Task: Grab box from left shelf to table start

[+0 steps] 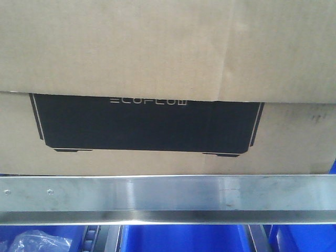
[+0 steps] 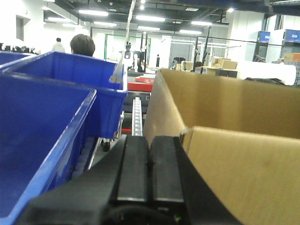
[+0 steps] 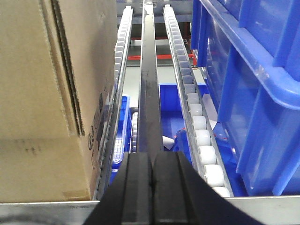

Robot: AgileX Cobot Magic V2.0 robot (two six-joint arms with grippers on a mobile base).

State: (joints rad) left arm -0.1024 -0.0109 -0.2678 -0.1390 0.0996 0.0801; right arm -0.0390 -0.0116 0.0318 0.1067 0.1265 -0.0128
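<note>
Box (image 1: 157, 52) runs off-frame above left shelf (image 1: 168, 191); left gripper (image 2: 149, 173), right gripper (image 3: 152, 187) both closed, empty.

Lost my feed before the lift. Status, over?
Left claw shut, empty. Right claw shut, empty. Large brown cardboard ECOFLOW box behind silver metal shelf rail, between claws, ungripped. Blue plastic bins crowd both sides.

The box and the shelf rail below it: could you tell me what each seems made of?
The box looks like matte brown corrugated cardboard; faint ribbing shows on its face. The rail looks like brushed metal, perhaps steel: silvery sheen, small screws.
</note>
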